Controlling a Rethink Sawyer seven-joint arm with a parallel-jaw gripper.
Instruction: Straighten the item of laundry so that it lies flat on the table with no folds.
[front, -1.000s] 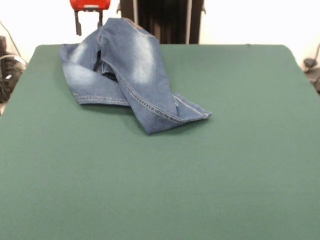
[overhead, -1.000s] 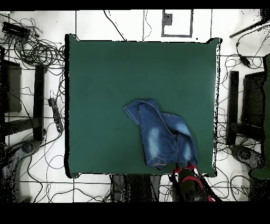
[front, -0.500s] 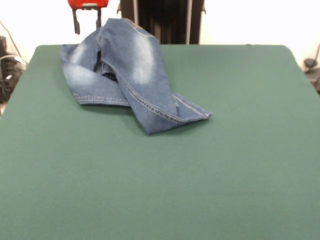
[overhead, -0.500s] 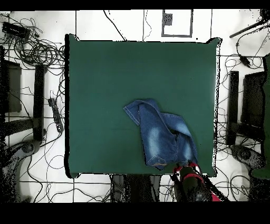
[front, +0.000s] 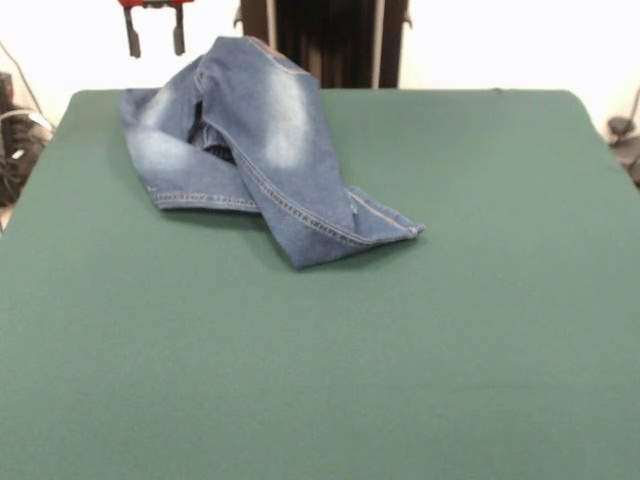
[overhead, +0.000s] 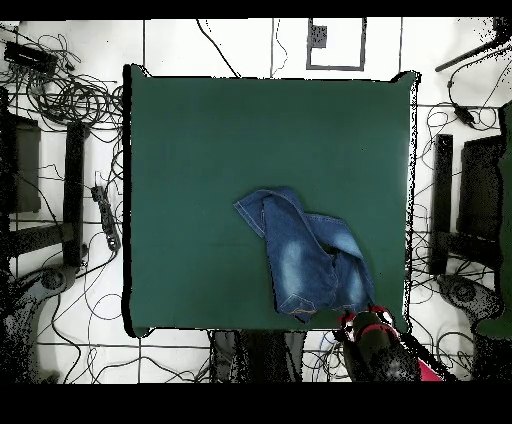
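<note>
Jeans lie crumpled near the table edge; soft, heavy denim, best grasped by the hem corner. Gripper spread, empty.

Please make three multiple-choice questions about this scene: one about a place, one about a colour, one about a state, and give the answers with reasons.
1. In the front view, where do the blue denim jeans lie on the dark green felt-covered table?
A. far left part
B. near right corner
C. exact centre

2. What colour is the gripper body?
A. yellow
B. red
C. white

3. How do the jeans lie?
A. flat
B. crumpled and folded over
C. hanging off the near edge

Answers: 1 A, they sit by the far edge, left of the middle. 2 B, red shows above the dark fingers. 3 B, one leg crosses over the other.
</note>
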